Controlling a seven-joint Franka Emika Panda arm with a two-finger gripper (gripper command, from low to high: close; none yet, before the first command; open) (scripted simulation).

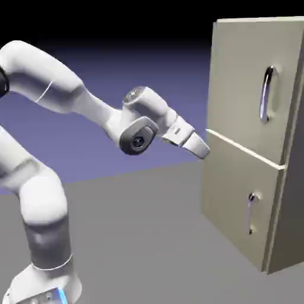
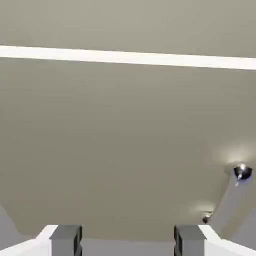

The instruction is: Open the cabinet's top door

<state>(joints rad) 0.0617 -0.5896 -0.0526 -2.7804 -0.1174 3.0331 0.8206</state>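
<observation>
The tall beige cabinet (image 1: 255, 142) stands at the exterior view's right. Its top door (image 1: 243, 83) is flush and carries a long curved silver handle (image 1: 267, 95). My gripper (image 1: 203, 148) hovers just off the cabinet's left front edge, level with the seam between the two doors and well left of that handle. In the hand view the gripper (image 2: 127, 242) is open, its grey fingertips (image 2: 65, 239) wide apart with nothing between them. They face flat beige panel crossed by a pale seam (image 2: 125, 57). The long handle is out of the hand view.
The shorter lower door (image 1: 237, 202) has a small silver handle (image 1: 252, 214), which also shows at the hand view's lower right as the small handle (image 2: 235, 190). Grey floor (image 1: 148, 237) spreads under the arm.
</observation>
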